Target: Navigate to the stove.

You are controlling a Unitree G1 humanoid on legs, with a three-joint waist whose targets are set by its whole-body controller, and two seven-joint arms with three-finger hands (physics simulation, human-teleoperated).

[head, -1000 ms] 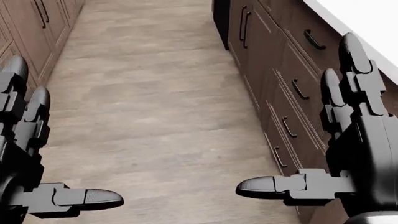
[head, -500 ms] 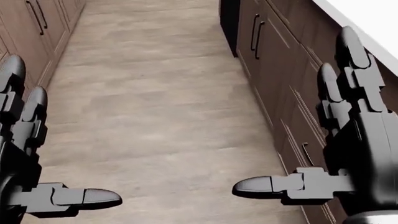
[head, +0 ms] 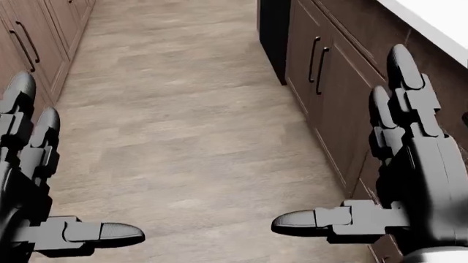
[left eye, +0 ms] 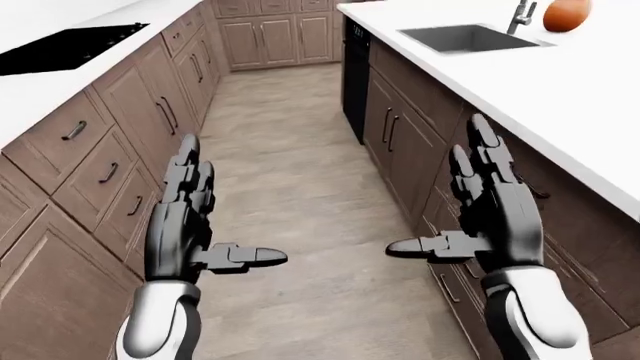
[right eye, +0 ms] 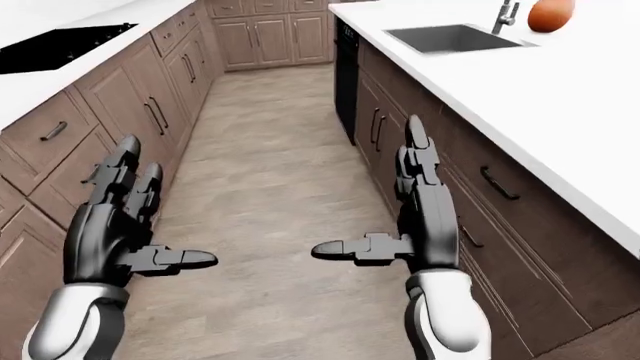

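Observation:
The stove is a flat black cooktop [left eye: 70, 46] set in the white counter at the upper left of the left-eye view, and it also shows in the right-eye view [right eye: 62, 45]. It lies ahead and to the left of me. My left hand [left eye: 235, 202] and right hand [left eye: 435, 187] are held out over the wooden floor of the aisle. Both are open and empty, fingers straight and thumbs pointing inward. Neither touches anything.
Brown drawers and cupboards [left eye: 110, 150] line the left of the aisle under the stove counter. On the right a white counter [left eye: 560, 97] holds a sink [left eye: 465, 36], a faucet [left eye: 520, 13] and an orange round thing [left eye: 566, 13]. A black appliance [left eye: 355, 75] stands below. More cupboards [left eye: 270, 37] close the far end.
The whole head view has shifted: the right-hand cupboards and black appliance slid down and right, so the camera has moved along the aisle. Both hands keep the same open pose.

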